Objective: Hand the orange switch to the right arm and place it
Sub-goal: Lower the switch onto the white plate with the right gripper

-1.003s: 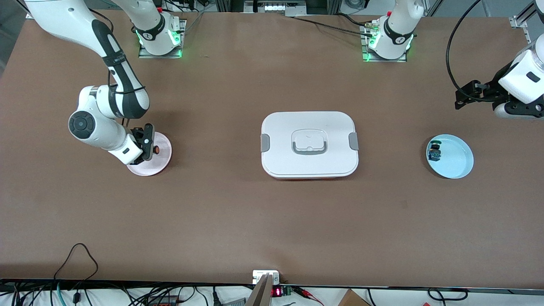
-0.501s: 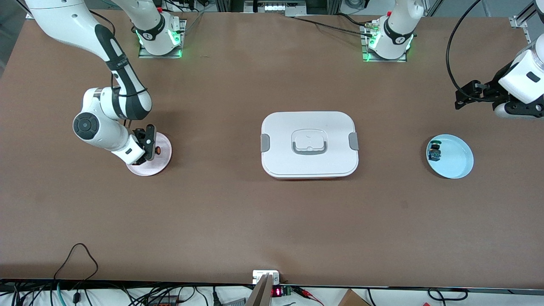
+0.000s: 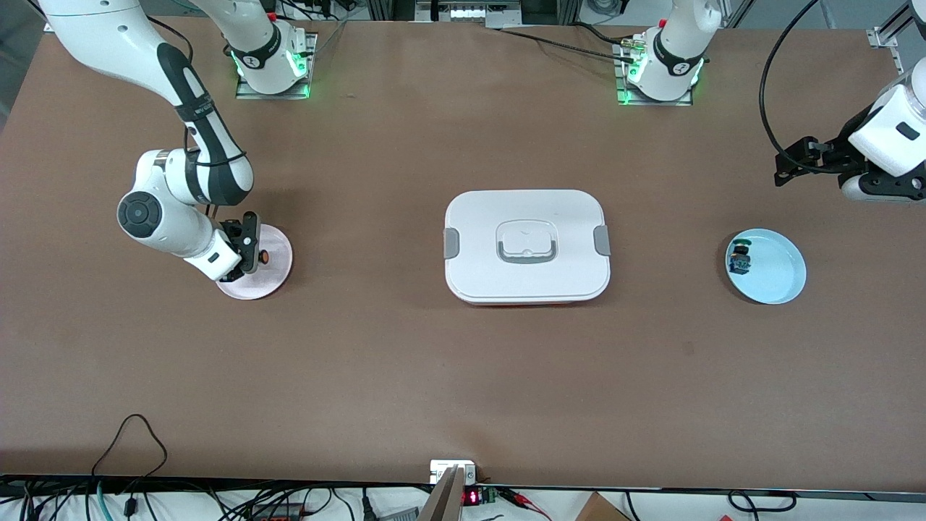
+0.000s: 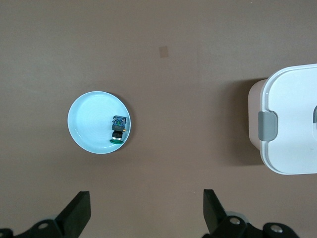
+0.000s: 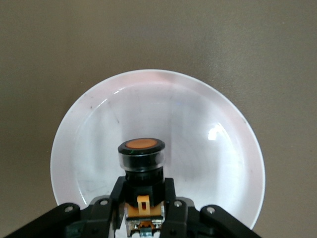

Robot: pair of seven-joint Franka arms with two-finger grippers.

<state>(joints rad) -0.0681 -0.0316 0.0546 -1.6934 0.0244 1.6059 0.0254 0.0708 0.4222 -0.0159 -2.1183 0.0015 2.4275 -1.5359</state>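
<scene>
Over the pink plate (image 3: 271, 271) toward the right arm's end of the table: right gripper (image 3: 249, 253) pinching the orange switch (image 5: 141, 161) by its body, cap pointing out across the dish. Near the left arm's edge, left gripper (image 4: 146, 213) waiting, fingers spread wide, high above the blue plate (image 3: 778, 278) holding a green-capped switch (image 4: 117, 131). White lidded box (image 3: 527, 246) mid-table.

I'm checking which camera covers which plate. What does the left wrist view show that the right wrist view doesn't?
Only the left wrist view shows the blue plate with the green-capped switch lying in it, an end of the white lidded box, and the open left gripper hanging over bare table. Only the right wrist view shows the pink plate and the orange switch held over it in the shut right gripper. Both show the brown table.
</scene>
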